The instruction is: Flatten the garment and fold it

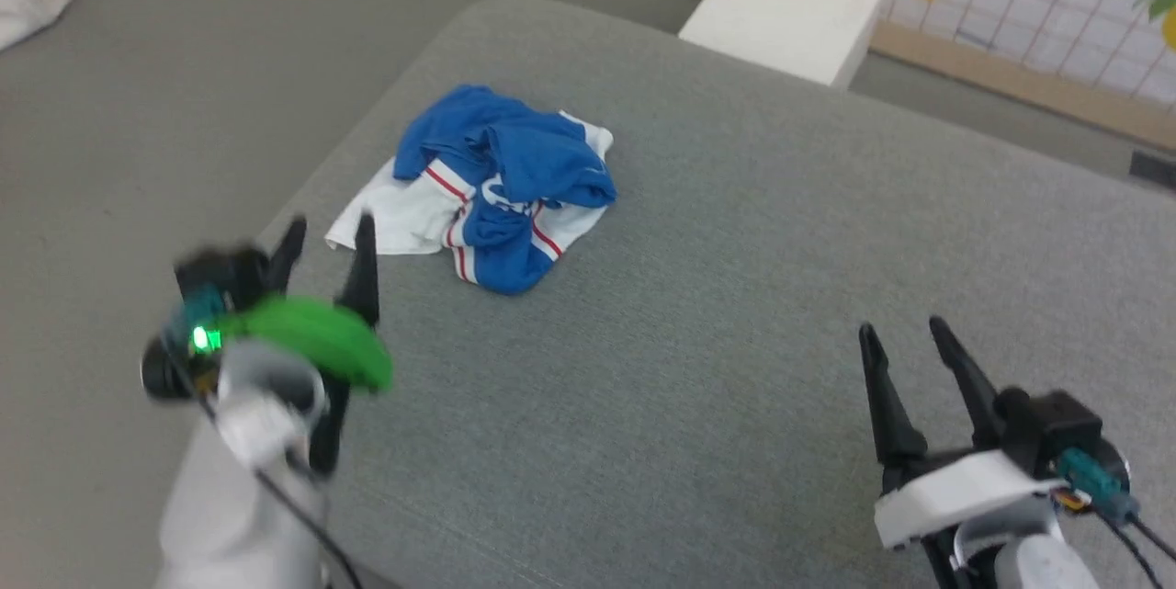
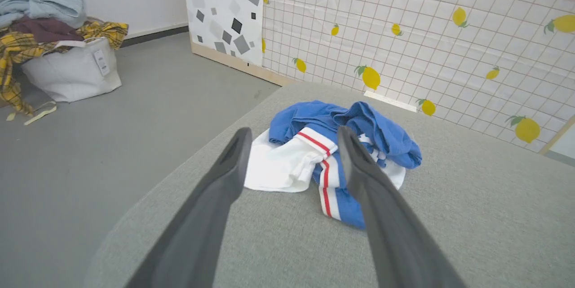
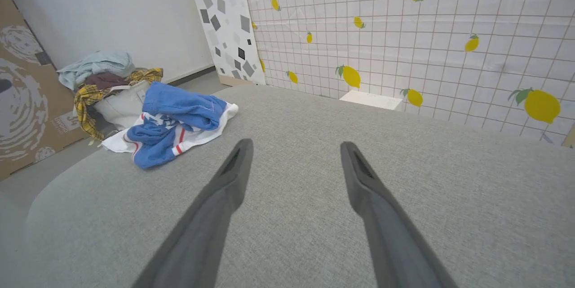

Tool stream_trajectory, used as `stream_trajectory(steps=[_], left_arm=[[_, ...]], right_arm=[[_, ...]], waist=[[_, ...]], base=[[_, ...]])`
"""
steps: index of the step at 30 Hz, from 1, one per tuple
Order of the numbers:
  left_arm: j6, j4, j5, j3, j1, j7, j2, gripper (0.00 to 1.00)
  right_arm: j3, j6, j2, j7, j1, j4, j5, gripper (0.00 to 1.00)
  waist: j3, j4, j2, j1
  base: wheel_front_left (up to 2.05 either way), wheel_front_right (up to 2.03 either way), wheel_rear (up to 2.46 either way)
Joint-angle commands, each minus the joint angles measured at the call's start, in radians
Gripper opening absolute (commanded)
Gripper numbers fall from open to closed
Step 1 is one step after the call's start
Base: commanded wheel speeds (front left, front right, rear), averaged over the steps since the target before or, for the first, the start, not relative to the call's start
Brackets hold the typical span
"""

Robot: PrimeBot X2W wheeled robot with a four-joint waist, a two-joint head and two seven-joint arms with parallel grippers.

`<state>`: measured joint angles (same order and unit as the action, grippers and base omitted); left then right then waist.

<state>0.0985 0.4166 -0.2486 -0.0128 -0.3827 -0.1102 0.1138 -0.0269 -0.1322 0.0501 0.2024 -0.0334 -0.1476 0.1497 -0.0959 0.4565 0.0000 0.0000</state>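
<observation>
The garment [image 1: 496,185] lies crumpled in a heap on the grey padded table [image 1: 698,295], blue cloth bunched over white parts with red-and-white stripe trim. In the left wrist view the garment [image 2: 332,144] sits just beyond my fingertips. My left gripper [image 1: 326,235] hovers open near the table's left edge, a short way in front of the heap's white corner and not touching it. At the lower right my right gripper [image 1: 905,332] is open above bare table, far from the garment [image 3: 173,121]. Both hold nothing.
A white block [image 1: 790,5] stands beyond the table's far edge against a lemon-patterned grid wall [image 2: 426,32]. A white bag heaped with clothes [image 2: 58,54] sits on the grey floor to the left. A cardboard panel [image 3: 22,99] leans by it.
</observation>
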Motion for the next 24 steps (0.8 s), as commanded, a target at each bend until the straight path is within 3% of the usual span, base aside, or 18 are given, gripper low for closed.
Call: stream_trajectory(steps=[1,11,17,24], left_arm=[[0.012,0.046,-0.045,-0.002,-0.08,0.043,0.011,1.0],[0.032,0.326,-0.284,0.005,-0.457,0.379,0.119,1.0],[0.032,0.402,-0.352,0.032,-0.513,0.487,0.151,1.0],[0.007,0.512,-0.336,0.065,-0.506,0.552,0.157,1.0]], right_arm=[[0.004,0.002,0.0,-0.015,-0.023,0.018,-0.02,1.0],[0.044,0.002,0.0,-0.103,-0.065,0.149,-0.103,1.0],[0.083,0.002,0.0,-0.121,-0.058,0.208,-0.118,1.0],[0.094,0.002,0.0,-0.124,-0.061,0.235,-0.121,1.0]], waist=[[-0.081,-0.057,0.0,0.0],[-0.28,-0.195,0.0,0.0],[-0.366,-0.235,0.0,0.0],[-0.393,-0.252,0.0,0.0]], base=[[0.0,0.0,0.0],[0.0,0.0,0.0],[0.0,0.0,0.0],[0.0,0.0,0.0]])
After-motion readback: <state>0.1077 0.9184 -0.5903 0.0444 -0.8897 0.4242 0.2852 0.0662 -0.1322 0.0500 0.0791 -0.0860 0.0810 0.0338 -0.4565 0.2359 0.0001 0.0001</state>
